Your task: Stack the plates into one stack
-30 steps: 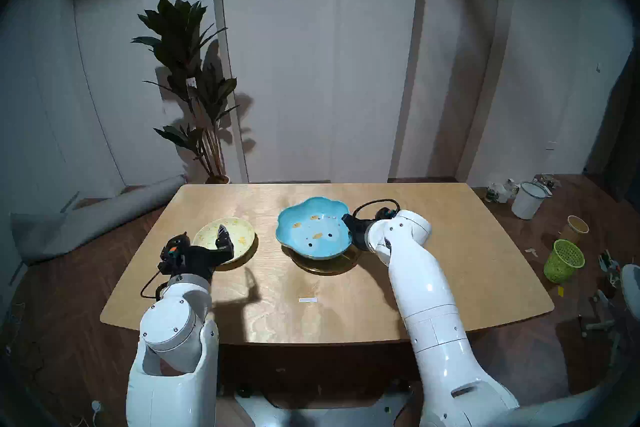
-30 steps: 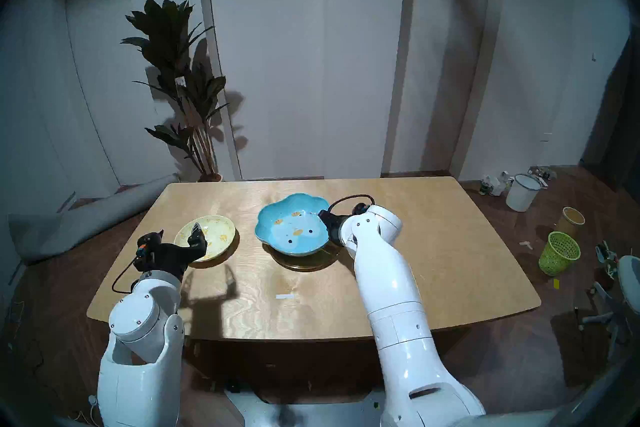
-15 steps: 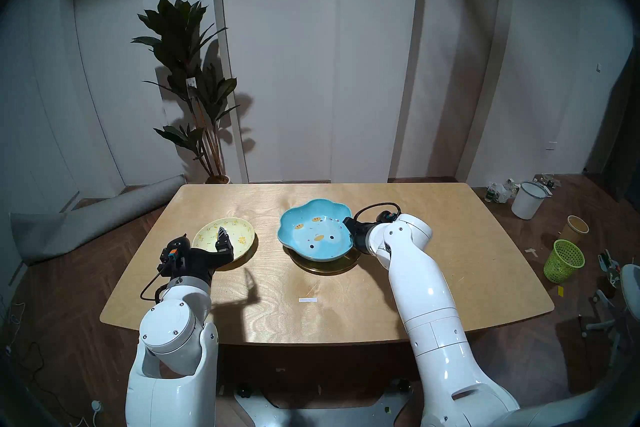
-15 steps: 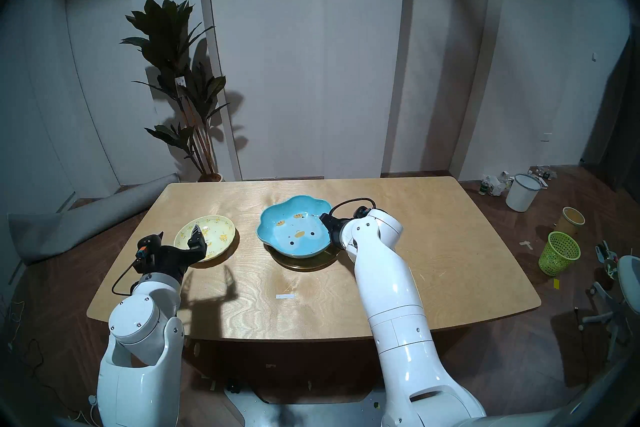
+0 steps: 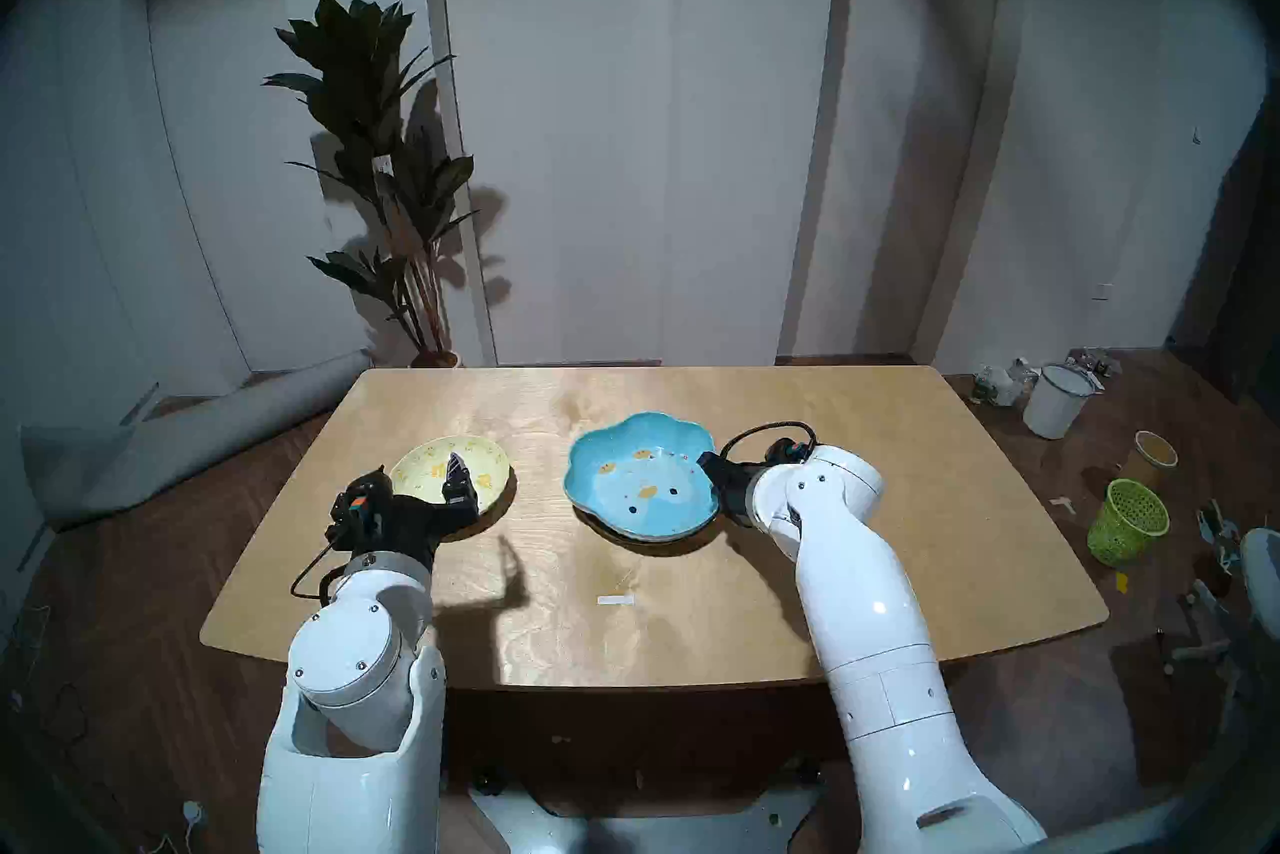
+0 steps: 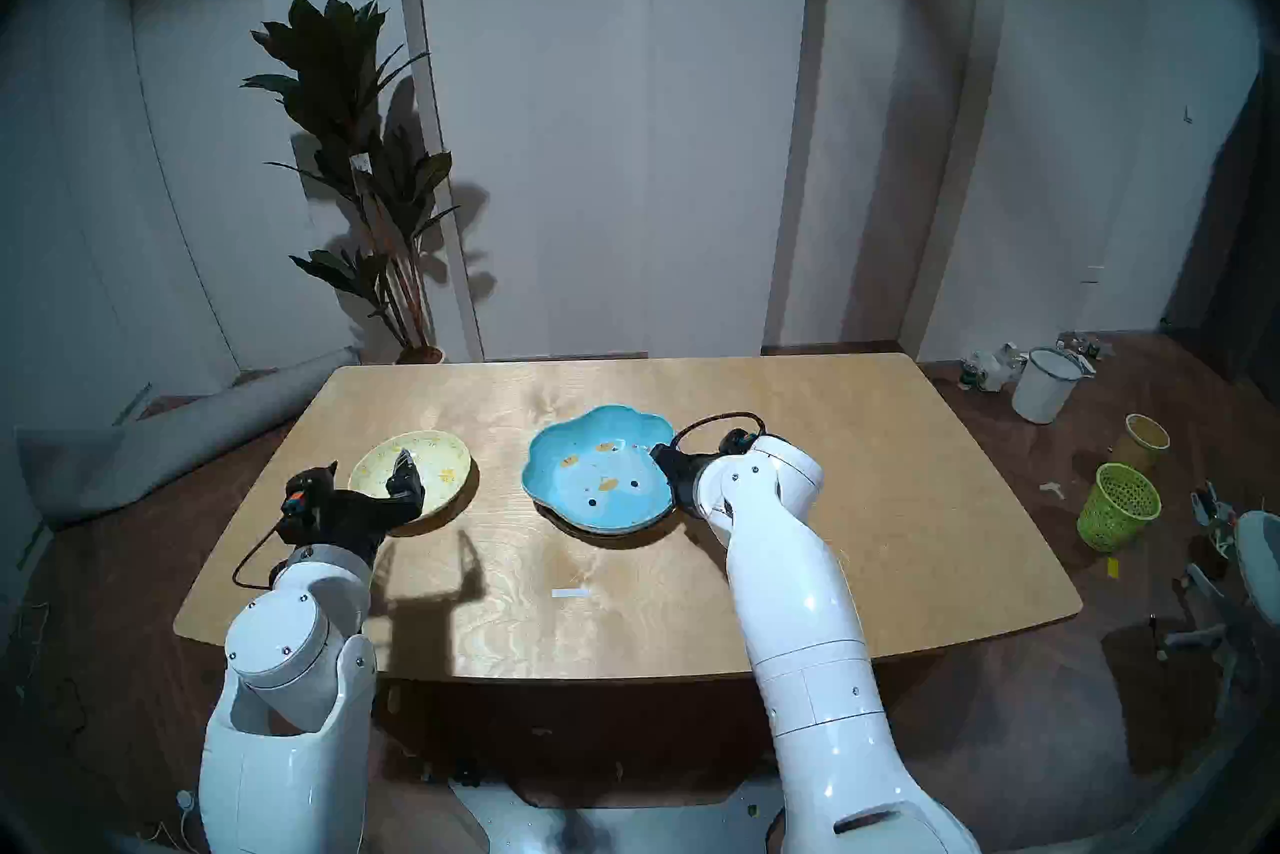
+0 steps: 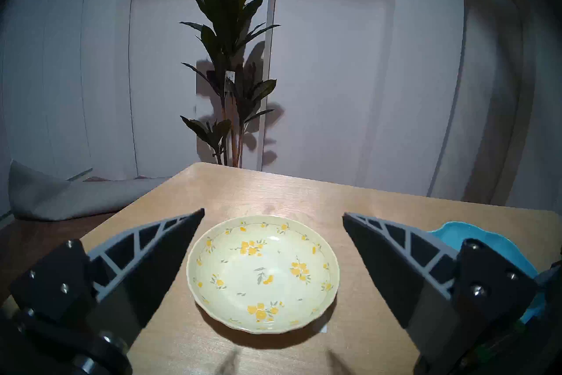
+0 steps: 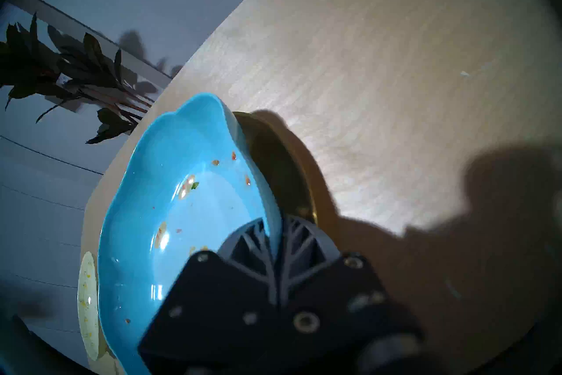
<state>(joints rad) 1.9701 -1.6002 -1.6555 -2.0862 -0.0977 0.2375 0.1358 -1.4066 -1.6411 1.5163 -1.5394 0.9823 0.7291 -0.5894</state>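
The right gripper [image 8: 275,243], its fingers clamped on the blue dish [image 5: 641,475], has drawn it rightward over the gold plate [image 8: 273,170], seemingly seated now; the left gripper [image 7: 272,239] waits wide before the yellow dish [image 7: 263,272].

From the head we see almost nothing of the gold plate [image 8: 282,182]: the blue dish [image 5: 641,478] covers it, and only the right wrist view shows a dark strip of it beside the dish's wall. The right gripper [image 8: 273,239] shows its own fingertips pinching the blue dish's rim there, and the head sees it beyond the right arm [image 5: 859,596]. In the left wrist view the blue dish is cut off behind a finger [image 7: 404,258] of the left gripper [image 7: 273,214].
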